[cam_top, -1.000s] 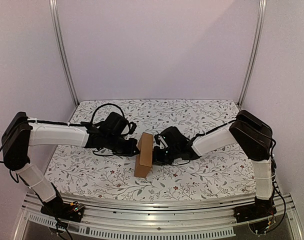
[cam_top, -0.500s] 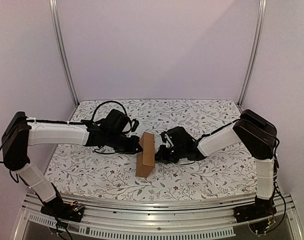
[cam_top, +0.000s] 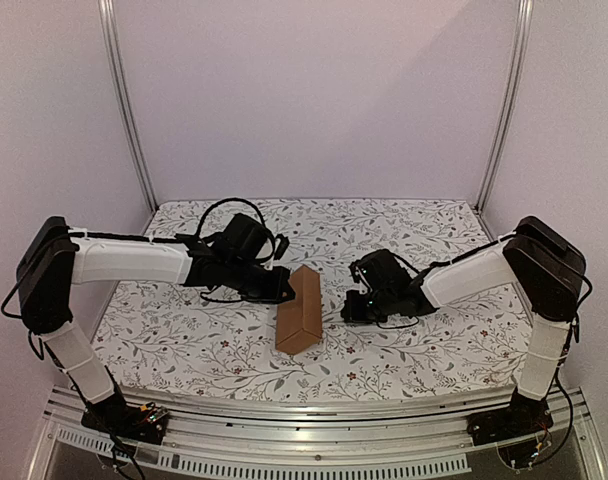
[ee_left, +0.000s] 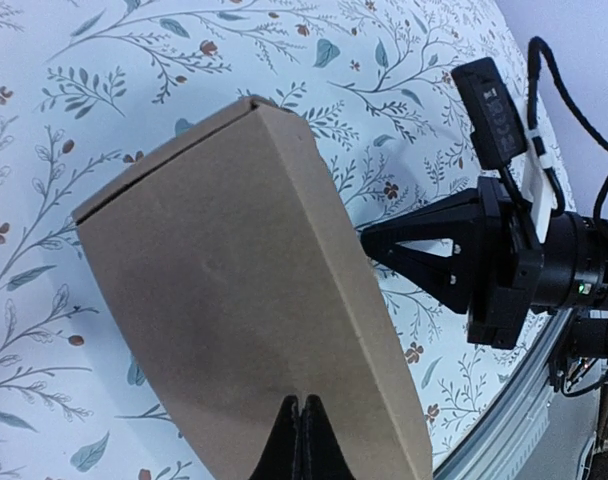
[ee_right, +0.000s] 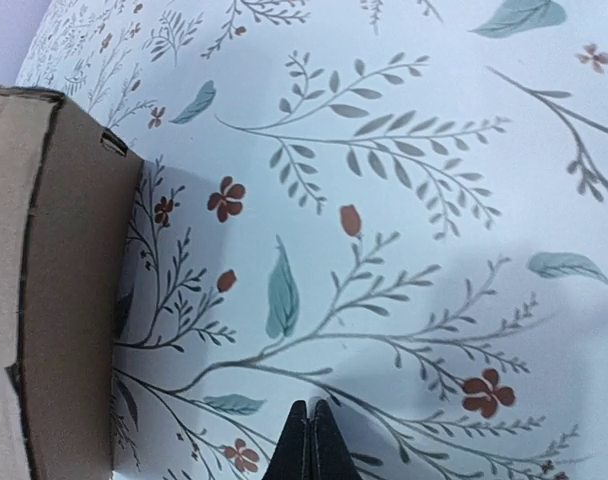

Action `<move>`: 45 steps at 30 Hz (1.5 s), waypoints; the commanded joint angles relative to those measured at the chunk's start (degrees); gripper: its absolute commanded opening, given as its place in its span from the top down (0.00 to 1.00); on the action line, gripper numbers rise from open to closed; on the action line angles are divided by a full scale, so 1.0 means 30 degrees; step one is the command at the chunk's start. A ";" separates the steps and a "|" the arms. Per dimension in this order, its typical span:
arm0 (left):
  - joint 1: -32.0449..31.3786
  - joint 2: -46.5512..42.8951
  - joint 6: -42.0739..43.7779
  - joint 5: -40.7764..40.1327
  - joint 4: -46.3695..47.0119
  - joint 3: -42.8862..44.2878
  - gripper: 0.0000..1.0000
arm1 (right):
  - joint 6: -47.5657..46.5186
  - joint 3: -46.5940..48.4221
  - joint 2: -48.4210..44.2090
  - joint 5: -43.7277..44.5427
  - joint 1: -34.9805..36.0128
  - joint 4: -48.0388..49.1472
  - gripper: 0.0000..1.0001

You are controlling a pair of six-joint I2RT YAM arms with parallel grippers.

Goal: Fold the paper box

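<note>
The paper box (cam_top: 302, 315) is a small elongated brown cardboard box lying on the floral table, its long axis running from far right to near left. My left gripper (cam_top: 287, 293) is shut, its tips against the box's upper left side. In the left wrist view the box (ee_left: 234, 300) fills the middle and my shut left gripper (ee_left: 301, 402) rests against its broad face. My right gripper (cam_top: 346, 308) is shut and empty, a short gap to the right of the box. The right wrist view shows the box's end (ee_right: 54, 300) at the left, apart from the right gripper (ee_right: 309, 408).
The floral tablecloth (cam_top: 404, 220) covers the table. Metal frame posts stand at the back left (cam_top: 124, 110) and back right (cam_top: 504, 110). An aluminium rail (cam_top: 314, 420) runs along the near edge. My right gripper also shows in the left wrist view (ee_left: 369, 240).
My right gripper has drawn back to the right, away from the box. My left gripper has moved right against the box, and the box has turned, its near end shifting right.
</note>
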 commanded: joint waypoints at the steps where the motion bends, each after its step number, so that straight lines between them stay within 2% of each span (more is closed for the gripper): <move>1: -0.0269 0.0934 0.0326 0.0445 0.0029 0.0607 1.00 | -0.1235 -0.0709 -0.2127 0.1173 -0.0229 -0.3076 1.00; 14: -0.0342 0.1096 0.1085 0.0642 -0.0305 0.1657 1.00 | -0.3930 -0.1369 -0.8543 0.5398 -0.0232 -0.7492 0.97; 17: -0.0328 0.0666 0.1501 0.0087 -0.1039 0.2084 1.00 | -0.4444 -0.1363 -0.9609 0.6358 -0.0263 -0.8139 0.89; 21: -0.0328 -0.0250 0.2075 -0.1281 -0.2469 0.2673 0.91 | -0.5082 -0.1471 -1.0625 0.7812 -0.0249 -0.8767 0.70; 24: -0.0328 -0.1014 0.2522 -0.2478 -0.3622 0.3102 0.81 | -0.5446 -0.1387 -1.1247 0.8345 -0.0255 -0.9278 0.59; 27: -0.0328 -0.1929 0.2952 -0.3252 -0.4347 0.3264 0.71 | -0.5702 -0.1414 -1.2024 0.8744 -0.0228 -0.9584 0.42; 29: -0.0328 -0.2577 0.3263 -0.4280 -0.4911 0.3437 0.64 | -0.5877 -0.1386 -1.2531 0.9047 -0.0255 -0.9805 0.35; 31: -0.0309 -0.3165 0.3613 -0.5012 -0.5557 0.3808 0.54 | -0.6112 -0.1342 -1.2969 0.9411 -0.0255 -1.0080 0.22; 32: -0.0300 -0.3420 0.3736 -0.5349 -0.5891 0.3986 0.48 | -0.6220 -0.1313 -1.3264 0.9566 -0.0251 -1.0199 0.07; 33: -0.0299 -0.3704 0.3913 -0.5767 -0.6214 0.4170 0.40 | -0.6439 -0.1262 -1.3440 0.9729 -0.0239 -1.0353 0.02; 36: -0.0255 -0.4429 0.4348 -0.6546 -0.7000 0.4632 0.03 | -0.6871 -0.0862 -1.4034 1.0263 -0.0273 -1.1023 0.01; 40: 0.0320 -0.4938 0.4972 -0.5862 -0.8315 0.5622 0.00 | -0.7329 0.0133 -1.4453 1.0682 -0.0467 -1.2203 0.01; 45: 0.1506 -0.5392 0.5618 -0.5159 -0.9601 0.6990 0.00 | -0.7263 0.1671 -1.4756 0.7436 -0.3296 -1.3865 0.01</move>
